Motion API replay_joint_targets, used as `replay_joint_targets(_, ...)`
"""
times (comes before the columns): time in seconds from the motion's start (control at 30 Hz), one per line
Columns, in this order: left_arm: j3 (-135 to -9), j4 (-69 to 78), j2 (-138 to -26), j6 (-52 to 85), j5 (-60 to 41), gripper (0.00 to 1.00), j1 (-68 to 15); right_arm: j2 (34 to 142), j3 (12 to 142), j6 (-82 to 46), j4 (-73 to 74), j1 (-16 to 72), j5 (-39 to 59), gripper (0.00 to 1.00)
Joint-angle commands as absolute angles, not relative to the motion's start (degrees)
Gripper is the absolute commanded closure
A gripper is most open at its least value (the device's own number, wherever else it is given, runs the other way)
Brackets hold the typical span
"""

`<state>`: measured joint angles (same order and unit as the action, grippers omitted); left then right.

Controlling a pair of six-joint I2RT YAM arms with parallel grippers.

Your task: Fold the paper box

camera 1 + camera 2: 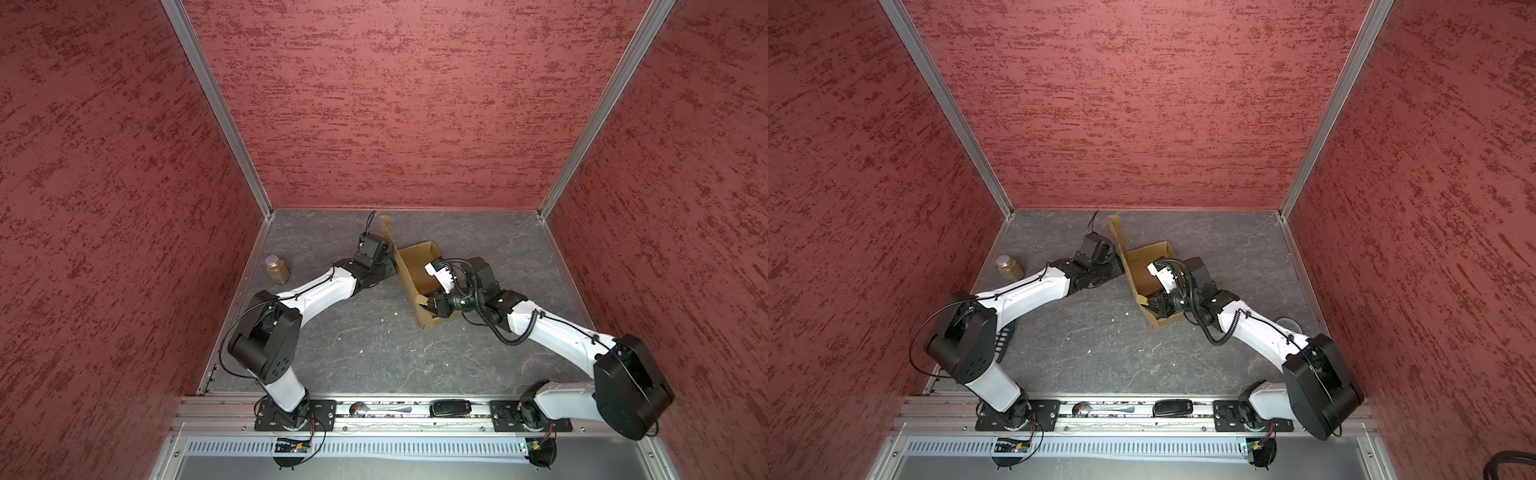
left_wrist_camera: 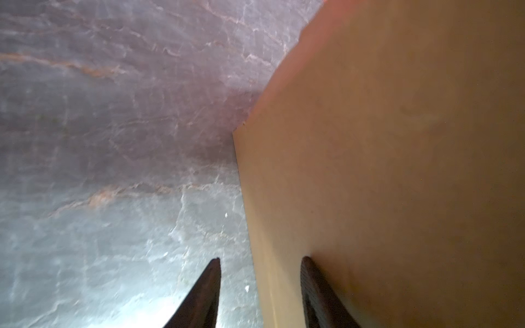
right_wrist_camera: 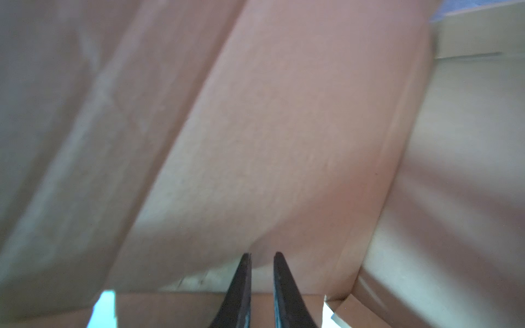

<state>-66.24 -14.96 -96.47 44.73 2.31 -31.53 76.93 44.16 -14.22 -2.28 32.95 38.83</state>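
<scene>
One paper box [image 1: 417, 271] lies between two grippers. The left gripper [image 2: 261, 257] is spread apart beside its raised panel. The right gripper [image 3: 262, 253] is nearly together inside it, and I cannot tell whether it grips.

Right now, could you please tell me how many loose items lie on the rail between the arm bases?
2: a spoon nearer the left arm's base and a black handheld device nearer the right arm's base; the bases may hide more.
</scene>
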Motion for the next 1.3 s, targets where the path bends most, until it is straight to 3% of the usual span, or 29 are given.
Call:
replay_joint_targets(0.0,-69.84,-12.12,-98.67,43.87,0.40,0.53,-31.09,78.29,44.63,-15.77,1.51,33.88,39.21,0.83)
replay_joint_targets(0.6,-87.55,-15.00,-112.17,40.21,-6.56,0.53,-28.82,87.79,47.22,-23.91,17.77,36.77,37.26,0.85)
replay_joint_targets(1.07,-99.28,-19.76,-120.02,38.08,-10.00,0.53,-29.27,92.96,42.20,-29.59,38.93,38.75,26.78,0.86)
replay_joint_targets(1.27,-98.56,-20.88,-118.52,37.12,-9.77,0.53,-29.12,93.13,41.86,-28.65,38.94,38.74,22.45,0.86)
